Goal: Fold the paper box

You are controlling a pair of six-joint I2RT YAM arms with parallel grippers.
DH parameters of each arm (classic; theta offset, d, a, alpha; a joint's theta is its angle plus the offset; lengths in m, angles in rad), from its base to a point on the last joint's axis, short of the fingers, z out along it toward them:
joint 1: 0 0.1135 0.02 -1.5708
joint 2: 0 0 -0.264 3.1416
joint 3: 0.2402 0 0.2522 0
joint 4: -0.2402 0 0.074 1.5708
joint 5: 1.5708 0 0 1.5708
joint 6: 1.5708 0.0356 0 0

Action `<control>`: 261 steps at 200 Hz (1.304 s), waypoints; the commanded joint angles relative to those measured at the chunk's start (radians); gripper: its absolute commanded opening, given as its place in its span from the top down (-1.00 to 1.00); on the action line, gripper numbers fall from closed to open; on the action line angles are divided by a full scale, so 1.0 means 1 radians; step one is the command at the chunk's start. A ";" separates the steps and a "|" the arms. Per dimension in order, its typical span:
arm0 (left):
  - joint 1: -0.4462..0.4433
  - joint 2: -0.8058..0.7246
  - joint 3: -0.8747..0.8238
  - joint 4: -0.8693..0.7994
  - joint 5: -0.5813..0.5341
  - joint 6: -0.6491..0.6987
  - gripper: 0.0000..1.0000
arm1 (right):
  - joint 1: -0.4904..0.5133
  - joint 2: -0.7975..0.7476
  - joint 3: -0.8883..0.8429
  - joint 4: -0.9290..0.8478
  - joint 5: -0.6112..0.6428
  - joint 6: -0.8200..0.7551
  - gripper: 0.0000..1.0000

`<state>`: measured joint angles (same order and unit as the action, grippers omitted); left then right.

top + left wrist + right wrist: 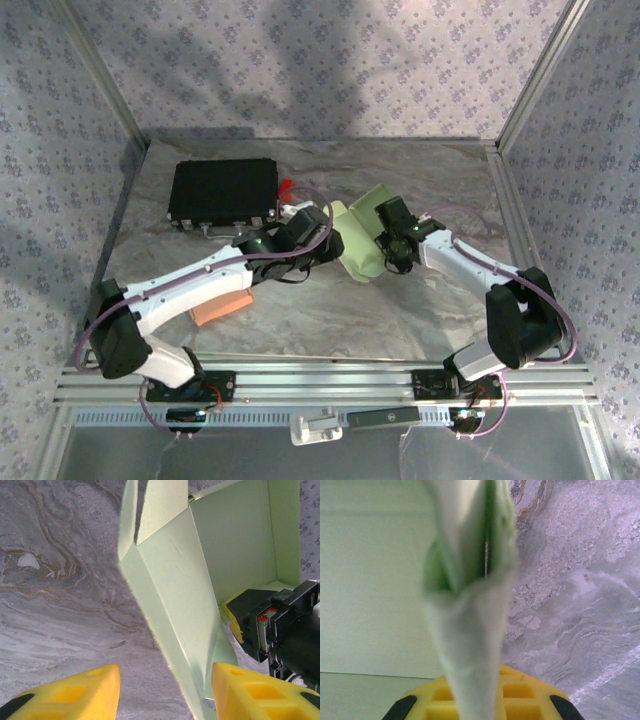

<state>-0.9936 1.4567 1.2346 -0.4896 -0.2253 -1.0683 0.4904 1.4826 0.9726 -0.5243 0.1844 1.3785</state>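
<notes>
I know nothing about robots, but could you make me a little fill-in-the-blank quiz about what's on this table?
1. The paper box is light ___.
2. The right gripper is ___ on a folded wall of the box.
3. The left gripper has fingers coloured ___.
4. The case at the back left of the table is ___.
Missing words: green; shut; yellow; black.

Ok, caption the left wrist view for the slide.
Open left claw hovers above the green paper box; right claw pinches the box beyond.
</notes>
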 commanded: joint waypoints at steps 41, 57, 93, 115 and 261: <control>-0.018 0.034 0.036 0.013 -0.020 -0.023 0.25 | -0.005 -0.023 -0.022 0.019 -0.020 0.036 1.00; -0.017 0.046 0.043 0.013 -0.019 -0.018 0.48 | -0.004 -0.022 -0.022 0.022 -0.023 0.037 1.00; -0.016 0.081 0.078 -0.023 -0.031 0.007 0.80 | -0.001 -0.024 -0.030 0.030 -0.033 0.041 1.00; -0.011 0.085 0.076 -0.029 -0.040 0.013 1.00 | 0.004 -0.027 -0.035 0.028 -0.031 0.043 1.00; 0.096 0.152 0.292 -0.293 0.046 0.355 1.00 | 0.120 -0.198 -0.005 -0.072 -0.061 -0.142 -0.25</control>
<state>-0.9398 1.5936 1.4494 -0.6827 -0.2398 -0.8330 0.5983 1.3838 0.9562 -0.5491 0.1150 1.3006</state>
